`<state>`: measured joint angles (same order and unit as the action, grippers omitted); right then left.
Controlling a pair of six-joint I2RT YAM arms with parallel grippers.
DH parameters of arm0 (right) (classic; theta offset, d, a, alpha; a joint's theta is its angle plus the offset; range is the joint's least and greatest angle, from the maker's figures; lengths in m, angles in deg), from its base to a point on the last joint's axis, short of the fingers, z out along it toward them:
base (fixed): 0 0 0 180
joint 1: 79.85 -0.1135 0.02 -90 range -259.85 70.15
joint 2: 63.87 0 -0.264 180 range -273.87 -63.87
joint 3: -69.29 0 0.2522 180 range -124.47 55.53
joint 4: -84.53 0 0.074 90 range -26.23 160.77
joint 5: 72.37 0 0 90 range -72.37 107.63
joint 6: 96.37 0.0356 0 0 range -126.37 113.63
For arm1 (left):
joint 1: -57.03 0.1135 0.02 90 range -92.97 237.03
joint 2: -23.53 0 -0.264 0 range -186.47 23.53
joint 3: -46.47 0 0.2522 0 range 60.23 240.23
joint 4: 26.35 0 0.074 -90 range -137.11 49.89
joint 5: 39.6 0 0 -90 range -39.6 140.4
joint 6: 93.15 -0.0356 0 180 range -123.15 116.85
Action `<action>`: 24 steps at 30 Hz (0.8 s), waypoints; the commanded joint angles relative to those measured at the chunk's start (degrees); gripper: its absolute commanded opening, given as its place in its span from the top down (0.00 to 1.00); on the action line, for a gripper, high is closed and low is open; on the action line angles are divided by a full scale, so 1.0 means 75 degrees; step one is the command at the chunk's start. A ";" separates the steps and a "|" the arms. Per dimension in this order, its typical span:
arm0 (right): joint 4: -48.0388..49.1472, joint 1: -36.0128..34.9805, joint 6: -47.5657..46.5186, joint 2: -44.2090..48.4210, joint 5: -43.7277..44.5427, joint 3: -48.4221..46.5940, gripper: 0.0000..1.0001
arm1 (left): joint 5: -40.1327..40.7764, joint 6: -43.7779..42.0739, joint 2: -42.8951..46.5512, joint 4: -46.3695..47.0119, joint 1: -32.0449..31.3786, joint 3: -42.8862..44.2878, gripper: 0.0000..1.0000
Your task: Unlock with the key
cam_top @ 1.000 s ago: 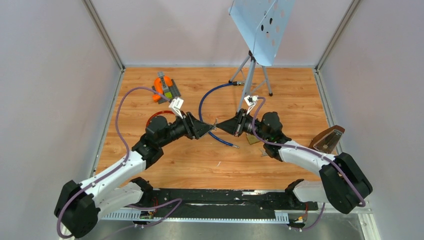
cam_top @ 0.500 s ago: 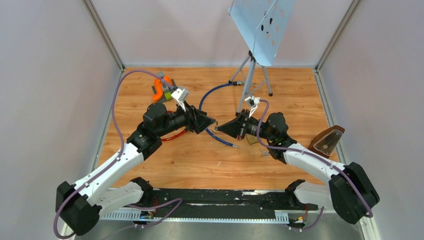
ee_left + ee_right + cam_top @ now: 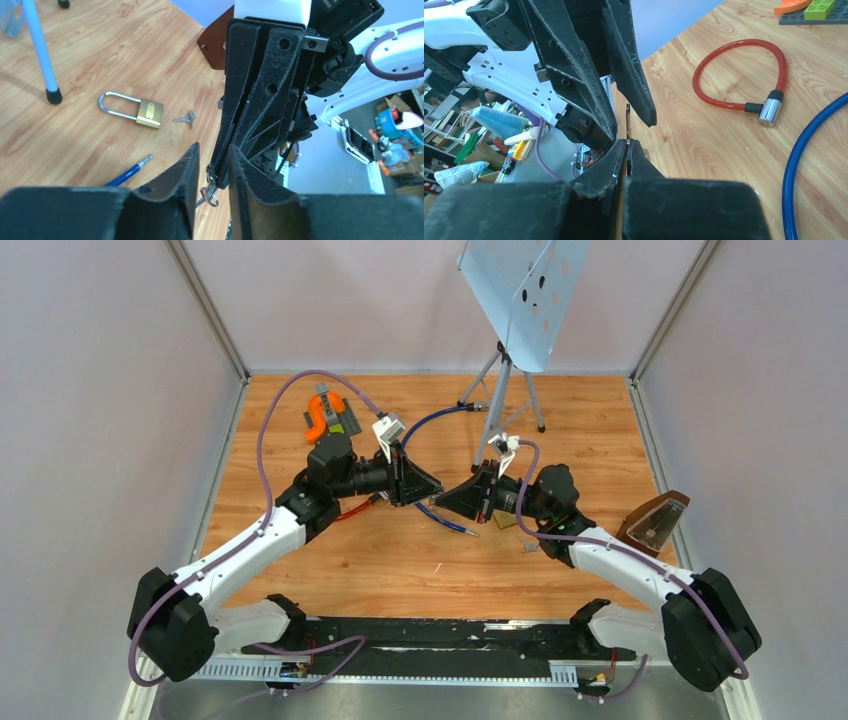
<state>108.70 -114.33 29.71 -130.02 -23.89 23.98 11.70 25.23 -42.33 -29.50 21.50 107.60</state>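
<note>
My right gripper [image 3: 628, 142] is shut on a small silver key [image 3: 628, 122] whose blade sticks out past its fingertips. In the left wrist view the key [image 3: 210, 186], with its ring, hangs from the right gripper's tips. My left gripper [image 3: 212, 150] is open, with one finger on each side of the key and not closed on it. The two grippers meet tip to tip above mid-table: left [image 3: 430, 487], right [image 3: 444, 498]. A brass padlock [image 3: 132, 111] with a silver shackle lies on the wood, with a second small key [image 3: 185, 118] beside it.
A red cable lock [image 3: 744, 75] lies on the table under the left arm [image 3: 352, 507]. A blue cable [image 3: 420, 425] curves near a music stand's legs [image 3: 500, 390]. Toy bricks with an orange piece [image 3: 330, 415] sit far left. A brown metronome [image 3: 655, 518] stands at the right edge.
My left arm has moved slightly up and to the right, and its wrist has turned. Its open fingers now straddle the key. The right gripper has stayed nearly in place, still holding the key.
</note>
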 commanded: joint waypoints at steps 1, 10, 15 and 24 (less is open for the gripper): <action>0.0210 -0.0035 -0.0175 0.0186 -0.0192 -0.0350 1.00 | -0.0530 0.0047 -0.0052 0.0543 0.0038 0.0194 0.73; 0.0294 -0.0032 -0.0088 0.0278 0.0109 -0.0272 0.96 | -0.0309 0.0579 -0.0006 0.0888 0.0031 -0.0015 1.00; 0.0882 -0.0035 0.0173 0.0562 0.0926 0.0112 0.61 | 0.0881 0.1743 0.0295 0.1840 0.0038 -0.0635 1.00; 0.1868 -0.0041 0.1313 0.0554 0.2095 0.0497 0.53 | 0.2468 0.3967 0.0456 0.4906 -0.0016 -0.1911 1.00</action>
<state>116.09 -114.33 34.54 -125.60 -12.92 27.11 23.94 46.10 -39.99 -8.45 21.65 94.93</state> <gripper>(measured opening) 0.470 0.007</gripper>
